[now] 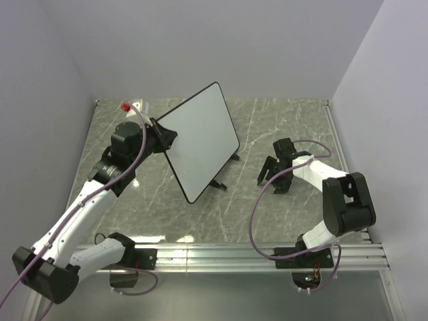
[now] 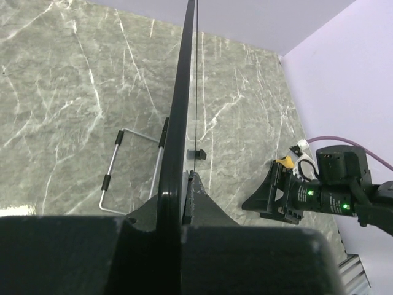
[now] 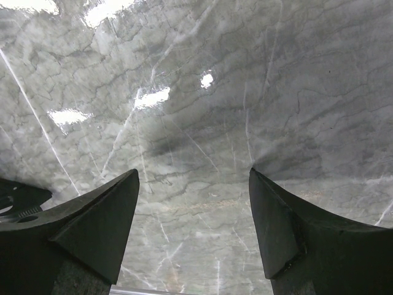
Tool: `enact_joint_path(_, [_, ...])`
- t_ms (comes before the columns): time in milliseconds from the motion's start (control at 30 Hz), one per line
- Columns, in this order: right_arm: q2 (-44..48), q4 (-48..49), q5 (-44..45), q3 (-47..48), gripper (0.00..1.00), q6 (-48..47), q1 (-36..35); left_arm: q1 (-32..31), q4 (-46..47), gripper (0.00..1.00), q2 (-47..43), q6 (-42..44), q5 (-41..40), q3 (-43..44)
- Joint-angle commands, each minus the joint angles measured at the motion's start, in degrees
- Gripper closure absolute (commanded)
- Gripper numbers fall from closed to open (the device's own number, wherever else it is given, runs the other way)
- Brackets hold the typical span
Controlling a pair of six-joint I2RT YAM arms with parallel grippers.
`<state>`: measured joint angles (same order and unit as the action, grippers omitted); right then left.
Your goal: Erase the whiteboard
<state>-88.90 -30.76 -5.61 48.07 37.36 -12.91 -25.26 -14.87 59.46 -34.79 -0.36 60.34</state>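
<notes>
Left gripper (image 1: 160, 136): clamped on the whiteboard (image 1: 200, 137) at its left edge.
Right gripper (image 1: 273, 175): jaws wide, empty, low over the table (image 1: 287, 120).
Whiteboard: mid-table, tilted up, face looks blank.
Risk: the thin-edge grip could slip and topple it.
Surface: glossy grey-green marble.
Room: plain pale walls (image 1: 221, 40).

Surface inspected: my table (image 1: 267, 134) is a grey-green slab with a marbled pattern and pale veins running across it. I note bright patches of reflected light on its near part. An aluminium rail (image 1: 227, 254) runs along the near edge. The whiteboard (image 1: 200, 140) stands tilted over the left-centre. Its black stand feet (image 1: 217, 185) are down at the surface, but I cannot confirm contact. A wire stand (image 2: 106, 182) shows behind the board, low over the slab.
</notes>
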Motion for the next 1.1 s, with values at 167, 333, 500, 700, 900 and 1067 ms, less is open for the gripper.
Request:
enact_joint_path(167, [-1.01, -2.37, 1.12, -3.60, 0.21, -0.63, 0.16, -8.57, -4.02, 1.00, -2.51, 4.11, -16.68, -10.76])
enact_joint_path(333, [-0.40, -2.81, 1.47, -4.04, 0.21, -0.63, 0.07, -12.53, -4.03, 1.00, 0.12, 2.00, -26.17, -14.36])
enact_joint_path(500, [0.75, -2.99, 2.18, -5.18, 0.21, -0.80, 0.07, -14.91, -1.83, 1.00, 1.62, 0.25, -36.45, -17.53])
enact_joint_path(700, [1.98, -3.25, 3.06, -6.15, 0.21, -1.42, 0.07, -15.26, -1.65, 1.00, 1.88, 0.85, -45.95, -20.61])
enact_joint_path(900, [2.16, -3.07, 3.23, -6.06, 0.21, -1.86, 0.07, -15.17, 3.97, 1.00, 1.54, 14.90, -42.20, -22.45])
enact_joint_path(1067, [2.16, -2.55, 2.97, -6.41, 0.21, -1.86, 0.16, -15.26, 8.01, 1.00, -3.03, 28.51, -37.01, -26.05])
